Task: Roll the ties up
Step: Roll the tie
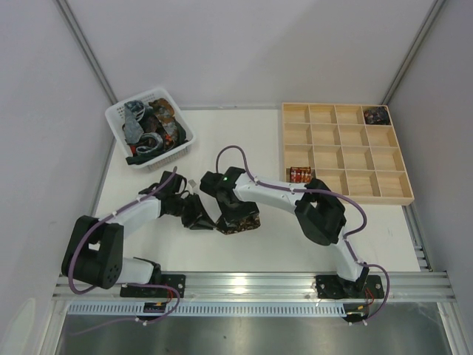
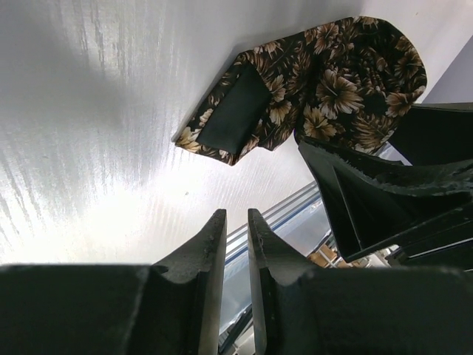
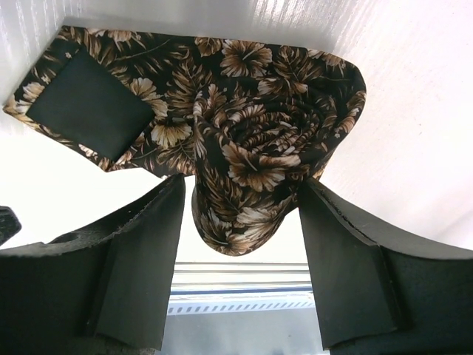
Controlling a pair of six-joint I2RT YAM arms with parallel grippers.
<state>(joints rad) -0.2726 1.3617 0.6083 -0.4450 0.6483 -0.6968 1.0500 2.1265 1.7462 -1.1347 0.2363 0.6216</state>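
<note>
1. The floral tie sits in the lower middle of the top view, on the tabletop. Most of it is wound into a tight coil standing on edge.
2. Its loose end is not wound in. It lies flat at the upper left of my right wrist view, dark lining up.
3. My right fingers are spread to either side of the coil. They are at its flanks, and I judge they are not squeezing it.
4. My left fingers are barely parted, with only a slit between them and nothing in it. They are near the tie, not touching it.
5. Further out, the white basket at the upper left holds the other ties. The wooden tray at the right has two compartments filled.
6. I judge the rolling of this tie is nearly finished. Next I must tuck that flat end against the coil, then close on it gently so it does not spring open.
</note>
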